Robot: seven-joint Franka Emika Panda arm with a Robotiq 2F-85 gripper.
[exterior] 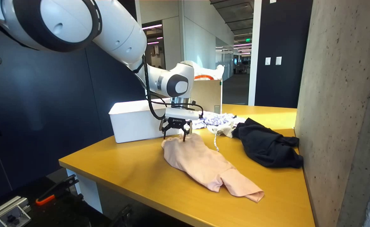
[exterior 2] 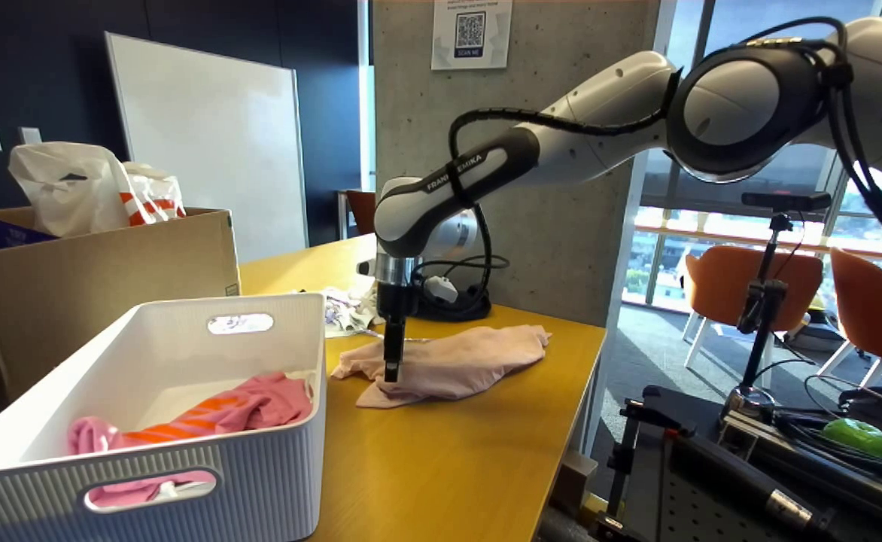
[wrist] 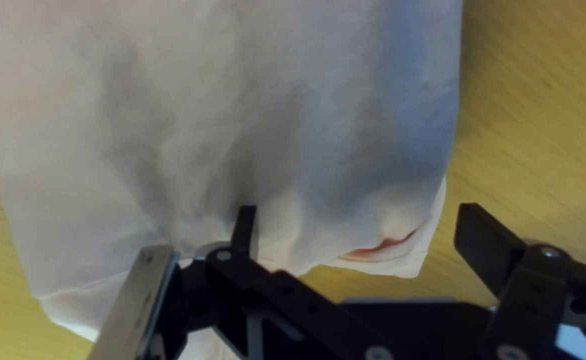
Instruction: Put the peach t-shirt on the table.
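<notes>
The peach t-shirt lies wrinkled and spread on the yellow-orange table, seen in both exterior views as the peach t-shirt (exterior: 200, 160) (exterior 2: 463, 365) on the table (exterior: 131, 167) (exterior 2: 441, 467). My gripper (exterior: 174, 139) (exterior 2: 391, 372) points down at the t-shirt's end near the white box. In the wrist view the gripper (wrist: 355, 215) has its fingers wide apart. One finger is over the t-shirt (wrist: 198, 125), the other beside its edge over the bare table (wrist: 538, 125). Nothing is gripped between them. Whether the fingertips touch the cloth is unclear.
A white box (exterior: 140, 124) (exterior 2: 275, 489) with a pink garment (exterior 2: 260, 406) inside stands beside the t-shirt. A black garment (exterior: 267, 145) lies by the concrete wall (exterior: 336, 110). A white patterned cloth (exterior: 216, 119) and a cardboard box (exterior: 205, 94) (exterior 2: 110, 286) are farther back.
</notes>
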